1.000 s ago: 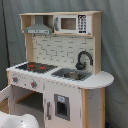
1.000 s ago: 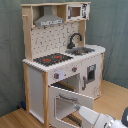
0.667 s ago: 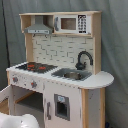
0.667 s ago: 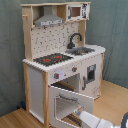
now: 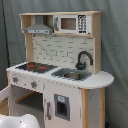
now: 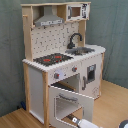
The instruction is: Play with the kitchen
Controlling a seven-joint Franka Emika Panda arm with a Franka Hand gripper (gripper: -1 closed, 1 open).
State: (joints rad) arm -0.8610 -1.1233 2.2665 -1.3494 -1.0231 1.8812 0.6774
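The kitchen [image 5: 60,55] [image 6: 55,50] is a tall white and light-wood toy, seen in both exterior views. It has a black faucet [image 5: 84,57] over a sink [image 5: 72,75], a black stovetop [image 6: 52,59] with red rings, a grey hood [image 6: 49,20] and a small microwave [image 5: 70,23]. Its windowed oven door [image 6: 70,102] hangs open, swung out sideways on its left side. My gripper [image 6: 75,119] is low at the door's front edge, and most of it is cut off by the second exterior view's bottom edge. A white part of my arm [image 5: 17,121] fills the first exterior view's bottom left corner.
A grey curtain [image 5: 115,45] hangs behind the kitchen. The floor [image 6: 115,100] is light wood. A narrow cupboard door [image 6: 91,72] with a dark window sits shut beside the oven. Two knobs [image 6: 56,76] sit above the oven opening.
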